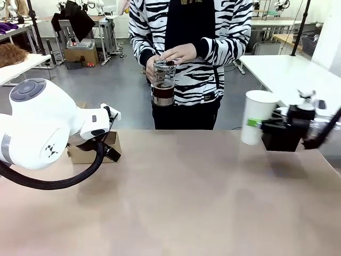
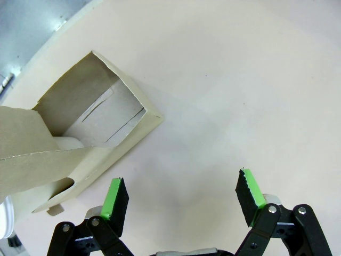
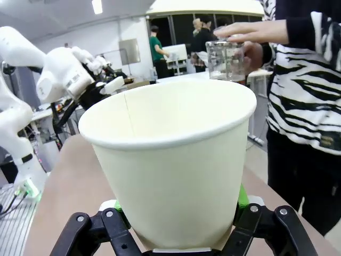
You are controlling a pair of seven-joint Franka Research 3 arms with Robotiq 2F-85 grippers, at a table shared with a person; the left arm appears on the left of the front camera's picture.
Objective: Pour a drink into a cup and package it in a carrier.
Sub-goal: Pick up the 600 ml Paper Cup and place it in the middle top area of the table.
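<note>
Presently, nearest to me, the left gripper [image 2: 184,194] hangs over bare table [image 1: 186,202] close to the left edge. Its jaws are spread wide and it has hold of nothing. Just beyond its left finger lies the carrier [image 2: 90,160], with one pocket gaping toward the wrist camera and the handle tab upright. I judge it to be light, thin cardboard that will slide or fold if pushed. It should be steadied by its outer wall or lifted by the tab, never by the pocket lip.

At the right edge, the right gripper [image 3: 178,218] is closed on the cup [image 3: 170,160], with the pads on opposite sides of the lower wall. The cup is upright, mouth open and empty, and from the shadow beneath it I judge it to be held clear of the table. The paper wall is light and soft, so too firm a squeeze would turn it oval. Once filled it will be heavier and top-heavy, so the low grip suits it.

Beyond the far edge, a person holds the jug [image 1: 164,82] in both hands. The drink [image 1: 163,92] sits dark in its lower part. The glass is fragile and likely slippery.
</note>
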